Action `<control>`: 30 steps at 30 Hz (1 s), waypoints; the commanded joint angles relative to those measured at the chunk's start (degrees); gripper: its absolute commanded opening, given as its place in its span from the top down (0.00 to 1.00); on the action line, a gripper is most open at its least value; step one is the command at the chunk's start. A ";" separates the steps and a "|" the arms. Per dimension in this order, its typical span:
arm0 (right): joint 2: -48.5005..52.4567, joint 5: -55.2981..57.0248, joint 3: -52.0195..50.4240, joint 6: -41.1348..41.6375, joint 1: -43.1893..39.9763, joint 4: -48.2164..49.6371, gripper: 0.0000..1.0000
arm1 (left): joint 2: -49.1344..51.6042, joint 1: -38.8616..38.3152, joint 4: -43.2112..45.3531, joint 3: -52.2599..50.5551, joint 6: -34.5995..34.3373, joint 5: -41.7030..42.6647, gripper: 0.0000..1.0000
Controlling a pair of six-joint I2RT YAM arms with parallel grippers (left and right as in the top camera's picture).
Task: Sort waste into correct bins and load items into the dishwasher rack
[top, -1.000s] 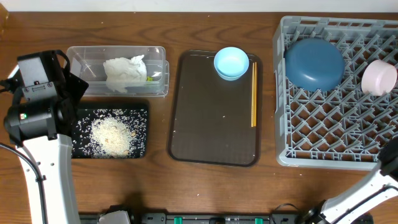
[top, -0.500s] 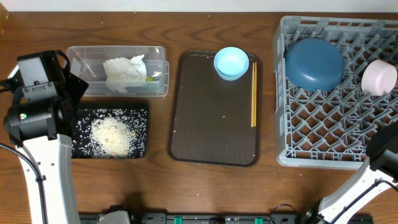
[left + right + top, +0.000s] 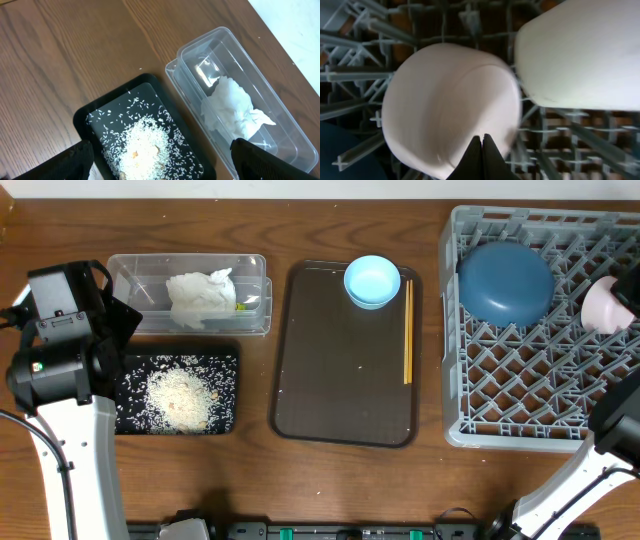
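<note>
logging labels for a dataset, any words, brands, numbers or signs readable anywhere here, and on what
No text can be read anywhere.
The clear plastic rectangular tub, shallow black rectangular tray, dark brown serving tray and grey plastic lattice rack show no print.
Only a green sliver of the small crinkled wrapper shows beside the crumpled white napkin; any print on it is too small to read.

You've got bright, even light overhead, with soft shadows on the surface. Glare glints off your clear tub at one o'clock. The pinkish bowl is blurred close-up.
</note>
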 commanded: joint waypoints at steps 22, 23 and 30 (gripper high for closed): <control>0.28 -31.56 1.46 -7.39 1.20 3.78 0.99 | 0.22 0.33 -0.13 -0.17 -0.72 -1.16 0.10; 0.17 -31.63 1.46 -7.39 1.20 3.78 0.99 | 0.24 0.33 -0.15 -0.17 -0.72 -1.16 0.10; -0.94 -31.74 1.46 -7.41 1.20 3.82 0.99 | 0.24 0.33 -0.13 -0.17 -0.72 -1.16 0.10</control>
